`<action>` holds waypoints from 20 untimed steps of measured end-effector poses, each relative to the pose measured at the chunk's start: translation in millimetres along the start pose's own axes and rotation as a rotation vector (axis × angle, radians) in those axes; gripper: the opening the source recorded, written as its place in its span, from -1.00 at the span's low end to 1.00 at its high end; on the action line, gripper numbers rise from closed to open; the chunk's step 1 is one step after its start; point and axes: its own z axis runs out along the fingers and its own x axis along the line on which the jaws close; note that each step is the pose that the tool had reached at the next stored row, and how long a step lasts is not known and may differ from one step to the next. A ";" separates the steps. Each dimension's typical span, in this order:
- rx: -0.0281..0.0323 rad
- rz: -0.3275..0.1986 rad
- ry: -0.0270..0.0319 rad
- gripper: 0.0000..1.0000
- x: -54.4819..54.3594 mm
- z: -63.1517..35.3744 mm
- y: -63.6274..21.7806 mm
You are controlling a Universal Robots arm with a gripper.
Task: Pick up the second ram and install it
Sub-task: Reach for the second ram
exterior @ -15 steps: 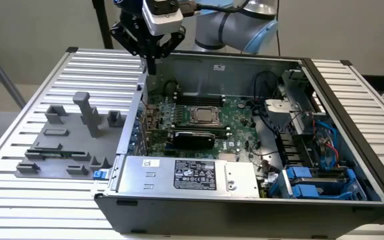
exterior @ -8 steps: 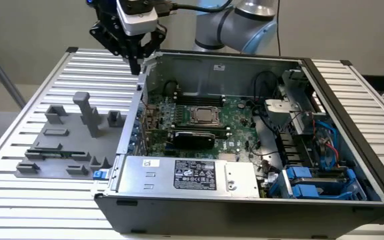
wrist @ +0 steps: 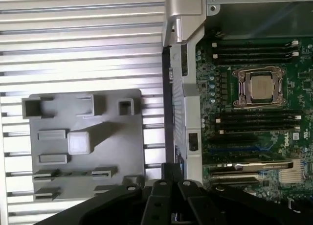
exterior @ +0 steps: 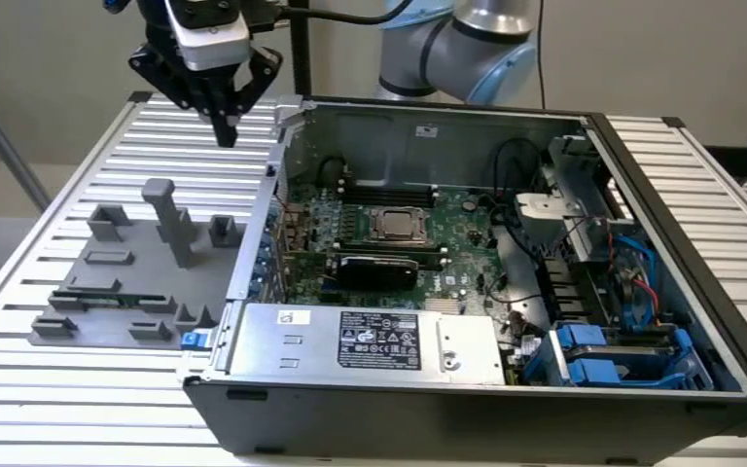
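Gripper – fingers together, empty – hangs near the holder; exterior view shows the ram on it, wrist view the motherboard.

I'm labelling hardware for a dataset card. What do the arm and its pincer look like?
The arm has rounded silver-grey joints with a pale blue cap. The pincer is black, built of angular linked bars, under a light grey boxy module. A black cable runs from it toward the arm.
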 end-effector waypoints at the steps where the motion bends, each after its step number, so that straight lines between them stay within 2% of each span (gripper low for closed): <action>1: 0.0000 0.000 -0.0003 -1.00 4.4 -0.1 -1.0; 11: 0.0009 0.000 -0.0010 -1.00 49.0 -1.0 -13.7; 20: 0.0022 0.000 -0.0002 -1.00 85.4 4.5 -24.3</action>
